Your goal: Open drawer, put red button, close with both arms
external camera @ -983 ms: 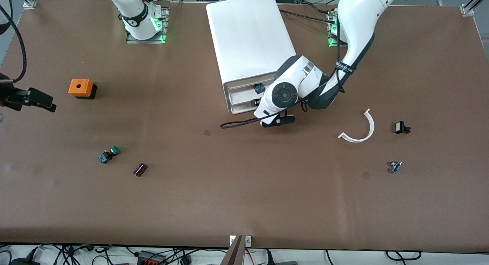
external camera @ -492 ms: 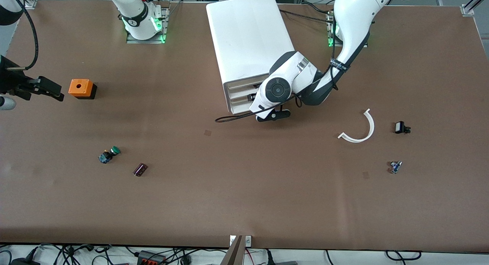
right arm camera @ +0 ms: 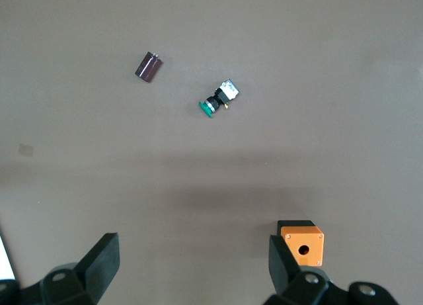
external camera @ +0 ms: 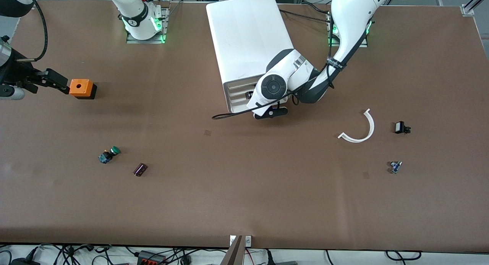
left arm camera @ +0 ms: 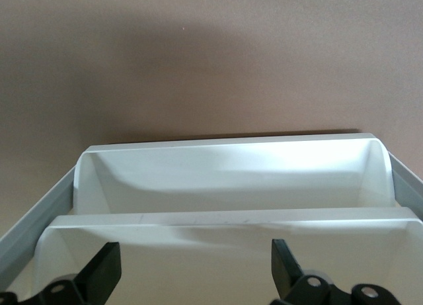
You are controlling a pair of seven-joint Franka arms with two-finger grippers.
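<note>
Front view, upper centre of frame: left gripper (left arm camera: 192,262), fingers spread, sits at the drawer (external camera: 241,86), judged nearly shut; red button not visible, presumably inside; right gripper (external camera: 57,83), fingers spread, waits beside the orange box (external camera: 81,88); closing remains unfinished.

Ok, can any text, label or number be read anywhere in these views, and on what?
Black strap on the left arm: white lettering, too small to read.
Black band on the right arm: white mark, too small to read.
Cabinet, orange box: no text visible.
Left gripper at the cabinet's drawers, right gripper beside the orange box: no text visible.
</note>
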